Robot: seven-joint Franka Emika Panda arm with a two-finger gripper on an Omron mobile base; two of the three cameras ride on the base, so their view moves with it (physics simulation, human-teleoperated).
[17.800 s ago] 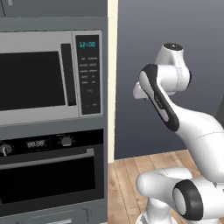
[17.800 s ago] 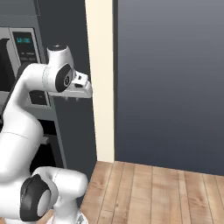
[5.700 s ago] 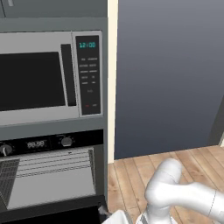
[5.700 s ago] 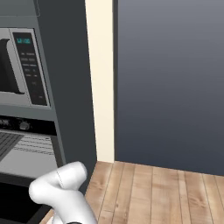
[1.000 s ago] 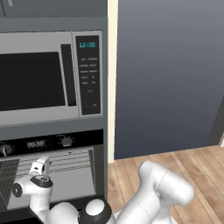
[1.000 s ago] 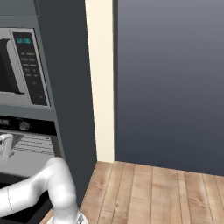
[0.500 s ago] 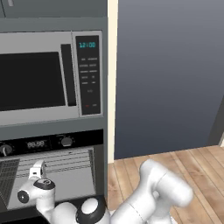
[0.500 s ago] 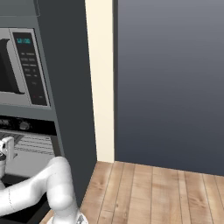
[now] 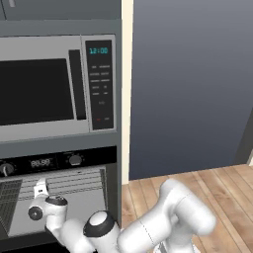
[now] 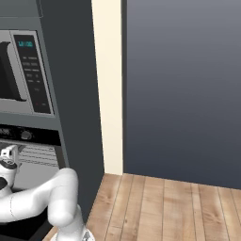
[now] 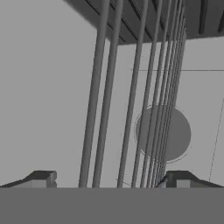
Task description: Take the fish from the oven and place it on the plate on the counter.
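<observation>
Nearest to you, in the left base view, the white arm (image 9: 163, 222) bends low across the bottom of the picture and reaches leftward into the open oven (image 9: 59, 197). Its wrist ends at the gripper (image 9: 39, 190), which stands inside the oven cavity in front of the grey wire rack (image 9: 74, 182). In the right base view you see the same arm (image 10: 42, 197) curving from the lower left toward the oven (image 10: 28, 164), with the gripper (image 10: 8, 153) at the far left edge, just below the oven's control panel (image 10: 23, 135).

In the hand view, the gripper (image 11: 107, 178) shows two dark fingertips (image 11: 41, 177) set far apart at the bottom corners; the claw stands wide, with nothing between the tips. Between and beyond them you see the bars of the wire rack (image 11: 131, 109) running up the picture, close to the camera. Behind the bars lies the pale grey back wall of the oven (image 11: 52, 87) with a darker round disc (image 11: 162, 133) set in it.

The fish cannot be made out in any of the three views, so you cannot tell where in the oven it lies.

Farther up, above the oven's knobs (image 9: 75, 159) and small display (image 9: 40, 162), sits the silver microwave (image 9: 49, 94) with its keypad (image 9: 100, 84) and lit clock. To the right of the cabinet column you see a cream strip of wall (image 9: 127, 89), then a large dark blue-grey panel (image 9: 192, 84), and a wooden floor (image 9: 217, 183) at its foot.
</observation>
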